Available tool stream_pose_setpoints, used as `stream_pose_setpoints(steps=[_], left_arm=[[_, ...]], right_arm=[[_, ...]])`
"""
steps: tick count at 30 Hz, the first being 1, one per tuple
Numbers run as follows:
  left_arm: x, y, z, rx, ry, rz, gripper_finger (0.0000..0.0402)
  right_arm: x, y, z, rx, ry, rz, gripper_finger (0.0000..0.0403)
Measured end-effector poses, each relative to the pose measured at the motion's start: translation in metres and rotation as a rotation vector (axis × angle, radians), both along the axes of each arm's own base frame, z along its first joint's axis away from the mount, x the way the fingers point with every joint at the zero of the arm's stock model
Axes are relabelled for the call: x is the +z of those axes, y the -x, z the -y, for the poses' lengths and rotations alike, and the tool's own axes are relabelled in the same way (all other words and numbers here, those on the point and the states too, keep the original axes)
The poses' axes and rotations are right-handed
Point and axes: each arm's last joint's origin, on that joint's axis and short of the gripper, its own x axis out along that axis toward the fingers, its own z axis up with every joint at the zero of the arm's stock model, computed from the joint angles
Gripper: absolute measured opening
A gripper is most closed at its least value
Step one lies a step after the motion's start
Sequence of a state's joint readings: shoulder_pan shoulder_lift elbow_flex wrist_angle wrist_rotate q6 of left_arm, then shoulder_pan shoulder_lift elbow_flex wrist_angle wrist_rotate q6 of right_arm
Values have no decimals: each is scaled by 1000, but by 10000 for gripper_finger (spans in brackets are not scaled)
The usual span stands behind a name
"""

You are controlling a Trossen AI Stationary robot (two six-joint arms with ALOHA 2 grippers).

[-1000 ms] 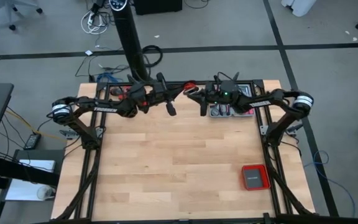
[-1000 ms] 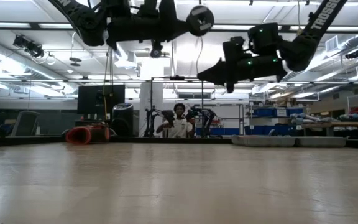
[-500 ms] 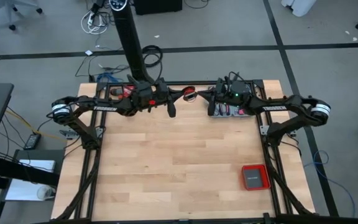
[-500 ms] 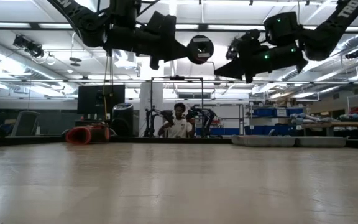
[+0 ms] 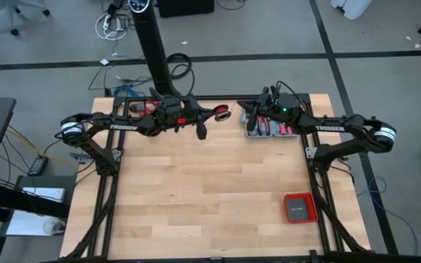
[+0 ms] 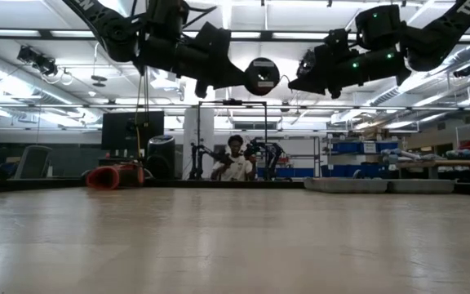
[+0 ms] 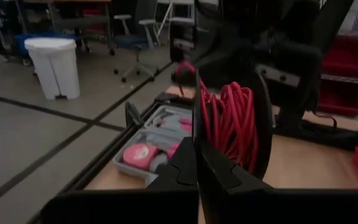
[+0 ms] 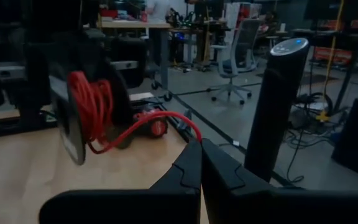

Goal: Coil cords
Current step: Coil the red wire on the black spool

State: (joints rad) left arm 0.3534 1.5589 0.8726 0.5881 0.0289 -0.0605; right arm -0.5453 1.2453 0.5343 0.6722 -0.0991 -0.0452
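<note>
Red cord [image 7: 232, 121] wound on a dark spool [image 6: 261, 75], held high above the wooden table [image 5: 196, 190] near its far edge. Left gripper [image 5: 212, 114] pinching the spool rim. Right gripper [image 5: 248, 109] pressed together on the cord's loose end just beside it. From above, only a tiny red ring; up close, many coils plus a loop trailing off. From table height, a seated person [image 6: 233, 160] beyond.

One red cord spool [image 5: 224, 113], two pincers, one red box [image 5: 299, 208], one grey tray [image 5: 267, 129].
</note>
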Motion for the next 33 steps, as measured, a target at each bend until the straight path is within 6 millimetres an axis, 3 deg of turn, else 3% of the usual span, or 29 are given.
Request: stream_pose_setpoints(steps=[10,17,23,28,33], left_arm=[[-8,1,1,-6,34,-80,0],[-9,2,-1,38,49,-84,0],[-9,1,0,37,48,-80,0],[-7,-1,4,19,47,-58,0],[-7,-2,8,-68,53,-55,0]], right_arm=[[19,-13,-7,78,4,59,0],[27,-31,-18,142,-25,-3,0],[39,-44,-22,167,45,-3,0],[36,-60,-17,182,112,-64,0],[40,-75,-18,310,198,-79,0]])
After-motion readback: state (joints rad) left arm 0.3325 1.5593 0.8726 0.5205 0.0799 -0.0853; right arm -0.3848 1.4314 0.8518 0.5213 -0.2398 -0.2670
